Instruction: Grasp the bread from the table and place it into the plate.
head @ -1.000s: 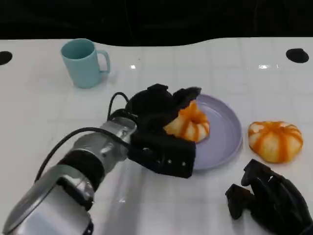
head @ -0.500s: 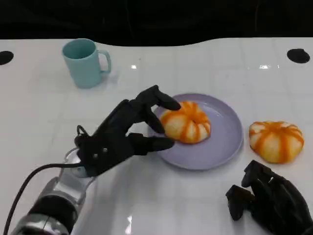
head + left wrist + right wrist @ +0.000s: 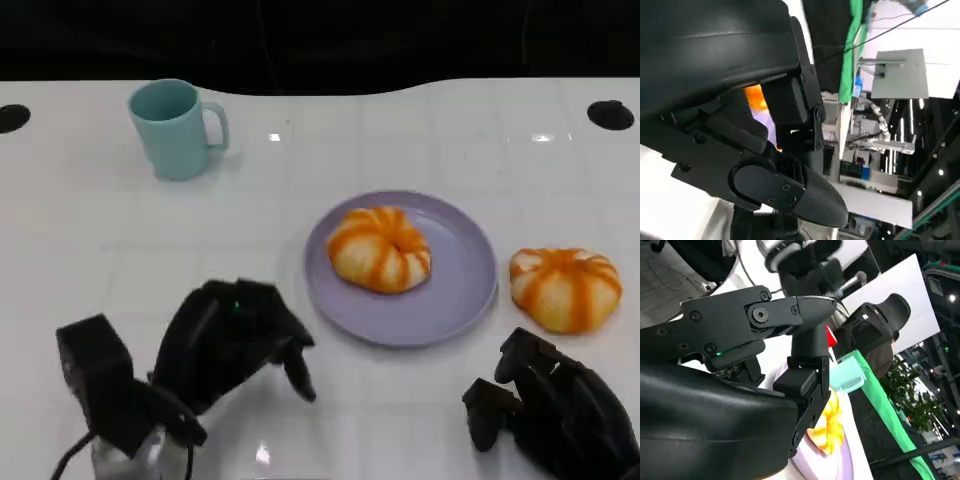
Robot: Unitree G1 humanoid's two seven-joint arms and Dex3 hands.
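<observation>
While one bread point(image 3: 380, 249) sits plated, another point(image 3: 564, 288) lies beside.

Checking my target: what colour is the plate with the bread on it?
Pale purple; the plate shows best in the head view.

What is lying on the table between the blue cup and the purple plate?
Nothing: in the head view the stretch between the cup and the plate is bare white table. One bread sits on the plate, and another lies beside it.
</observation>
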